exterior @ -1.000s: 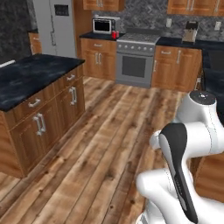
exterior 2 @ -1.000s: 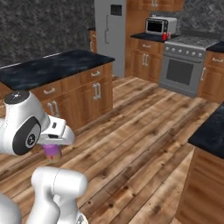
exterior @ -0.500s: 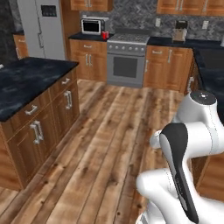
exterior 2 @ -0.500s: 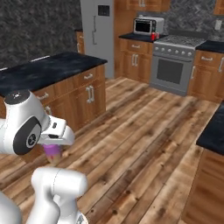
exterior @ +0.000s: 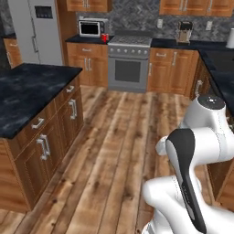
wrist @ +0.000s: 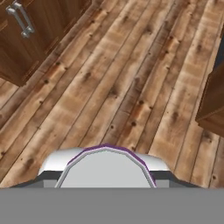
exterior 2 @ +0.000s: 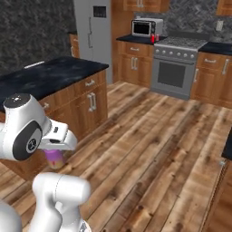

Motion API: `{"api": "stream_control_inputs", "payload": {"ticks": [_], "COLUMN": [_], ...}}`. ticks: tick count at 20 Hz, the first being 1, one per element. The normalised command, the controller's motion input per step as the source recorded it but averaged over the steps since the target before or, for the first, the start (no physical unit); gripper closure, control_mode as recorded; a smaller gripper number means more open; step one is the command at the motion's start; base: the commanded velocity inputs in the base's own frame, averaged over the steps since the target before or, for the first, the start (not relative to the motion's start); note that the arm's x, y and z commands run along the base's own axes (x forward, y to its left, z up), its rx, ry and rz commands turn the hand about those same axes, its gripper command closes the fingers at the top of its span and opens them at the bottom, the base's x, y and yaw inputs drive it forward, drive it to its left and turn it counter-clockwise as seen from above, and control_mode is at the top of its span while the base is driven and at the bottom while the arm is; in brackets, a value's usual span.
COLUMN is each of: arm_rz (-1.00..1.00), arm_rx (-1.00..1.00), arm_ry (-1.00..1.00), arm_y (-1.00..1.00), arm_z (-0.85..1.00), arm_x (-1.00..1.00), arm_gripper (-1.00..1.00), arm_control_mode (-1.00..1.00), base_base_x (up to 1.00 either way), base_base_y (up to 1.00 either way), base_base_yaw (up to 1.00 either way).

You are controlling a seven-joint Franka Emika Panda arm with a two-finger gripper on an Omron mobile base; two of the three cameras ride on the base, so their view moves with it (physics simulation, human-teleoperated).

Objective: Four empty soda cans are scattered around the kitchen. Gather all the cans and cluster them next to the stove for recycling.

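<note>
My gripper is shut on a pale pink-purple soda can, held low beside the arm over the wood floor. The hand view looks down on the can's silver top and purple rim, which cover the fingertips. The stove stands against the far wall, also seen as the stove in the right base view. A red soda can stands on the black counter just left of the stove, the same red can from the other side.
A black-topped island with wooden drawers runs along the left. A grey fridge and a toaster oven stand at the back left. Counter cabinets line the right. Open plank floor leads toward the stove.
The whole scene has shifted: the base has moved, and the stove now sits further left in both base views. The arm holds the can as before.
</note>
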Motion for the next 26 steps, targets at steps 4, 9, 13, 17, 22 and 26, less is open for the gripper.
{"api": "stream_control_inputs", "payload": {"ticks": [4, 9, 13, 17, 22, 26], "arm_rz": [0.0, 0.0, 0.0, 0.0, 0.0, 0.0], "arm_rx": [0.0, 0.0, 0.0, 0.0, 0.0, 0.0], "arm_ry": [0.0, 0.0, 0.0, 0.0, 0.0, 0.0], "arm_y": [0.0, 0.0, 0.0, 0.0, 0.0, 0.0], "arm_z": [0.0, 0.0, 0.0, 0.0, 0.0, 0.0], "arm_x": [0.0, 0.0, 0.0, 0.0, 0.0, 0.0], "arm_gripper": [1.0, 1.0, 1.0, 1.0, 1.0, 1.0], "arm_control_mode": [1.0, 1.0, 1.0, 1.0, 1.0, 1.0], "base_base_x": [0.51, 0.52, 0.49, 0.48, 0.45, 0.49], "base_base_y": [0.29, 0.22, 0.1, 0.0, 0.0, 0.05], "base_base_yaw": [-0.17, -0.15, -0.11, -0.09, -0.09, -0.1]}}
